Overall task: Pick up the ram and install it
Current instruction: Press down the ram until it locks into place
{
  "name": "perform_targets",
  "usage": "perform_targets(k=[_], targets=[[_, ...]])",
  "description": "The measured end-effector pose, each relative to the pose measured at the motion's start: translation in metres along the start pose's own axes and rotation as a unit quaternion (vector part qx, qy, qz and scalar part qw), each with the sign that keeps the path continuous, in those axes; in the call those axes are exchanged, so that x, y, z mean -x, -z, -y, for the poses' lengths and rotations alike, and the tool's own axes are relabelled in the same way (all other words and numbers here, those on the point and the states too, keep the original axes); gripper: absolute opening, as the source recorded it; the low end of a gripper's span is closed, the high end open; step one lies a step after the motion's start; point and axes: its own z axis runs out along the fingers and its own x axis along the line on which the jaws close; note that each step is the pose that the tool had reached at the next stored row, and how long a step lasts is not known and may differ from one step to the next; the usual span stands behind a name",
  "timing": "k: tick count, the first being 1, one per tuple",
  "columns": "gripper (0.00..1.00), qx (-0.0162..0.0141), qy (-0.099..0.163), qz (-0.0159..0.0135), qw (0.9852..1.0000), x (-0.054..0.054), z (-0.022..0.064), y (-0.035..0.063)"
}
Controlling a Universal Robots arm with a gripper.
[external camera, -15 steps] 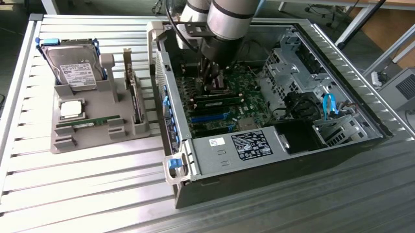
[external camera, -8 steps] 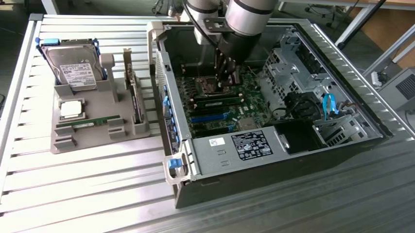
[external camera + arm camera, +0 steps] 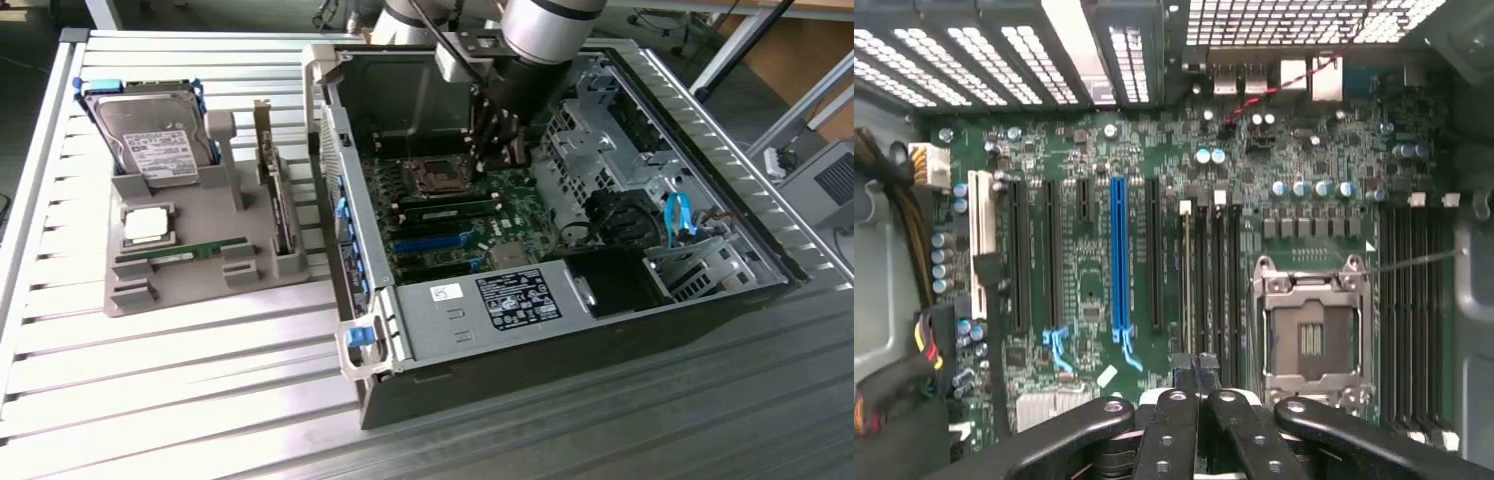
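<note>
1. The gripper (image 3: 503, 158) (image 3: 1199, 368) hung inside the open computer case (image 3: 441, 320), low over the motherboard (image 3: 507, 215) (image 3: 1094, 270).
2. In the wrist view its black fingers (image 3: 1172, 430) were drawn together until the tips met. Nothing could be made out clamped between them.
3. The ram (image 3: 180, 252) lay flat in a grey holder (image 3: 187, 290) outside the case, well apart from the gripper and toward the exterior view's left of it. It was untouched.
4. Beside that ram in the holder sat a square processor chip (image 3: 147, 225), with a hard drive (image 3: 154, 140) propped behind it and an expansion card (image 3: 274, 195) standing on edge on the side nearer the case.
5. A second green stick (image 3: 447, 212) (image 3: 1187, 290) stood in a memory slot on the motherboard, far closer to the gripper than the ram in the holder was. One of its ends lay just beside the fingertips, though contact could not be judged.
6. That slot ran between the empty processor socket (image 3: 434, 176) (image 3: 1311, 335) and the blue expansion slot (image 3: 430, 241) (image 3: 1118, 255), and the gripper hovered near the socket.
</note>
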Motion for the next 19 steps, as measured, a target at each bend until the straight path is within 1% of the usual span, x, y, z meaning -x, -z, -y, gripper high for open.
perform_targets(k=[1,2,3,4,6,7,8,11,13,14,15,19], targets=[[0.09,0.0001,0.0,0.0,1.0,0.0,0.0084,0.001],[0.09,0.0002,0.0,-0.0001,1.0,0.0,0.0133,0.0013],[0.09,0.0006,0.0,-0.0001,1.0,0.0,0.023,0.0018],[0.09,0.0008,0.0,-0.0001,1.0,0.0,0.0286,0.002],[0.09,0.001,0.0,0.0,1.0,0.001,0.0359,0.0022],[0.09,0.0013,0.0,-0.0002,1.0,0.001,0.0456,0.0028],[0.09,0.0015,0.0,-0.0002,1.0,0.001,0.0511,0.0034],[0.09,0.0015,0.0,-0.0001,1.0,0.001,0.0628,0.0067],[0.09,0.0017,0.0,-0.0001,1.0,0.001,0.0747,0.0097],[0.09,0.0018,0.0,-0.0002,1.0,0.001,0.0782,0.0127],[0.09,0.0018,0.0,-0.0002,1.0,0.001,0.0784,0.0163],[0.09,0.0017,0.0,-0.0001,1.0,0.002,0.0785,0.0163]])
